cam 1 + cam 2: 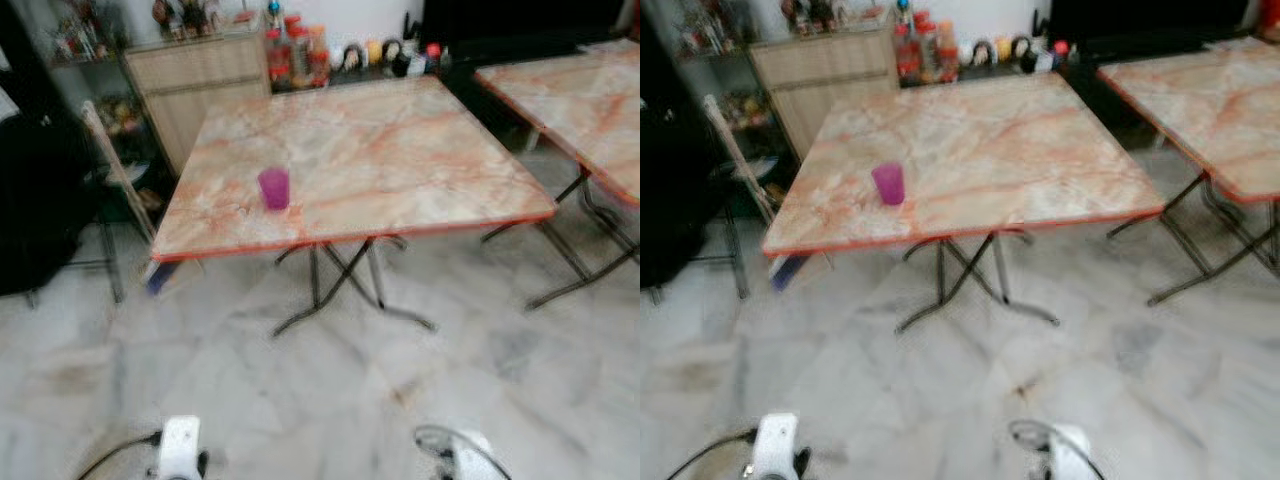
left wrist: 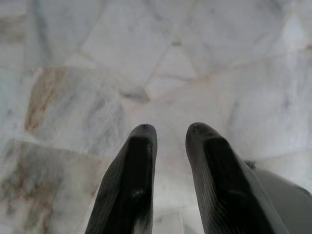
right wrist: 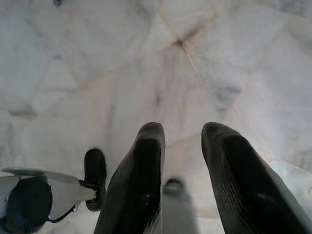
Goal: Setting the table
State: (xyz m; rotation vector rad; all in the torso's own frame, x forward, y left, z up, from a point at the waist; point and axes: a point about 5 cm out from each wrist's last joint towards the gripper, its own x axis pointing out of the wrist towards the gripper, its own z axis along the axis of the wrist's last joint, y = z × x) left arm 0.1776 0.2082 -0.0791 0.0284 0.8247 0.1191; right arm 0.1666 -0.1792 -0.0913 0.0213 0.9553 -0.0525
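Note:
A purple cup (image 1: 274, 188) stands upright on a folding table with a pink marble-pattern top (image 1: 400, 150), toward its near left side. Both arms hang low by my body, their tops at the bottom edge of the head views. The left gripper (image 2: 170, 134) points down at the pale marble floor, its two black fingers a little apart with nothing between them. The right gripper (image 3: 183, 134) also hangs over the floor, open and holding nothing. The table is some way ahead of both grippers.
A second marble-top table (image 1: 585, 95) stands at the right. A wooden cabinet (image 1: 195, 85) and several jars and bottles (image 1: 295, 50) line the back wall. A folded chair (image 1: 115, 170) leans at the left beside a dark bulky shape (image 1: 40, 200). Crossed metal legs (image 1: 345, 285) stand under the table.

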